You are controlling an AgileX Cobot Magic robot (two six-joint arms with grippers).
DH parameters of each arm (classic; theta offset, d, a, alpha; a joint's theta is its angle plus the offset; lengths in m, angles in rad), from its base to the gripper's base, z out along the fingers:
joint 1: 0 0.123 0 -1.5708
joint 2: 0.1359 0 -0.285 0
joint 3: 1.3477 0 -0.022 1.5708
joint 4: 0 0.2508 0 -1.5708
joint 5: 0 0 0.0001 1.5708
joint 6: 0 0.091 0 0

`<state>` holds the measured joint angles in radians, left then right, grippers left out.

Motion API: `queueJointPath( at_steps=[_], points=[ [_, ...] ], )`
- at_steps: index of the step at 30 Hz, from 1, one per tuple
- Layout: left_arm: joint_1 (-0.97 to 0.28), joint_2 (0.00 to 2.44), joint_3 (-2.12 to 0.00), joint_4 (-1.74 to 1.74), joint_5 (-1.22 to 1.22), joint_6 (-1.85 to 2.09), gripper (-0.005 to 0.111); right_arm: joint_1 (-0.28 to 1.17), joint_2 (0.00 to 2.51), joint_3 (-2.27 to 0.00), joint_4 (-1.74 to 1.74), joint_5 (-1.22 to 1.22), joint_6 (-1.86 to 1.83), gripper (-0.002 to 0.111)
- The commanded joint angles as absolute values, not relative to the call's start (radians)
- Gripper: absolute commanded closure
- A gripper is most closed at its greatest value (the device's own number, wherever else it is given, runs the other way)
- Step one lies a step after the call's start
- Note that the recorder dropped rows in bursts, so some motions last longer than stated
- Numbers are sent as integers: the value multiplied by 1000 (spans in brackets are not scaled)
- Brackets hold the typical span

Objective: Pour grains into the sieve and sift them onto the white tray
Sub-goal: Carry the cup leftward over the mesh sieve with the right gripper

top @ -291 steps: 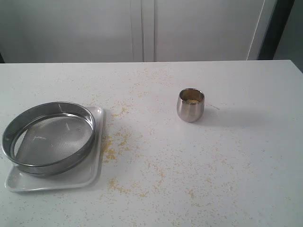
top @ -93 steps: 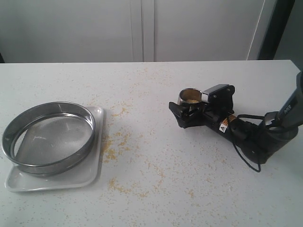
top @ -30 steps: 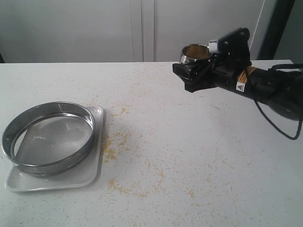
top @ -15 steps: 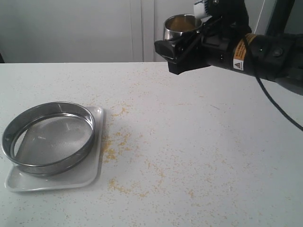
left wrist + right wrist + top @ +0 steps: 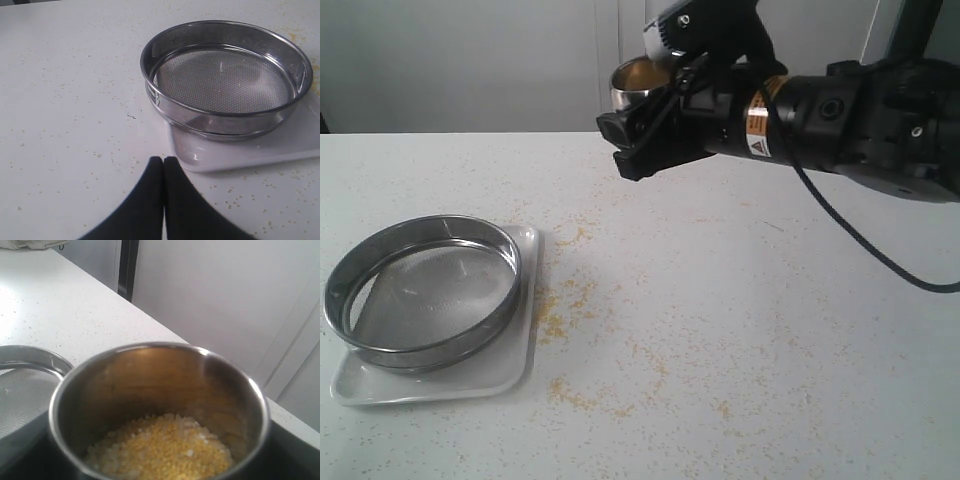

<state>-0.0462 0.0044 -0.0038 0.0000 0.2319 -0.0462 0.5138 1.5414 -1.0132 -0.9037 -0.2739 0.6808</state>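
My exterior camera stood back from the sieve (image 5: 423,290), raised above the table (image 5: 740,330) and looking down across it toward the pale wall (image 5: 470,60) beyond. My left wrist camera hung low, near the sieve, facing its rim and mesh. My right wrist camera peered at very close range into the steel cup (image 5: 160,410), the sieve's rim beyond. All three views shared the sieve.

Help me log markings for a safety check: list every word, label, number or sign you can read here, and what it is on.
Sticker on the right arm: an orange band above a white patch with a triangle warning sign; its wording is too small to read.
No markings are visible on the steel cup, the sieve or the white tray.
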Motion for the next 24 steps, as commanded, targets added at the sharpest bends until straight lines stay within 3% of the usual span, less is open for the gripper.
queueJointPath(
  at_steps=[1, 24],
  points=[
    [-41, 0, 0, 0, 232, -47, 107, 557, 1532, -1053, -898, -248, 686, 108],
    [-41, 0, 0, 0, 232, -47, 107, 778, 1721, -1268, -895, 78, 686, 108]
  ],
)
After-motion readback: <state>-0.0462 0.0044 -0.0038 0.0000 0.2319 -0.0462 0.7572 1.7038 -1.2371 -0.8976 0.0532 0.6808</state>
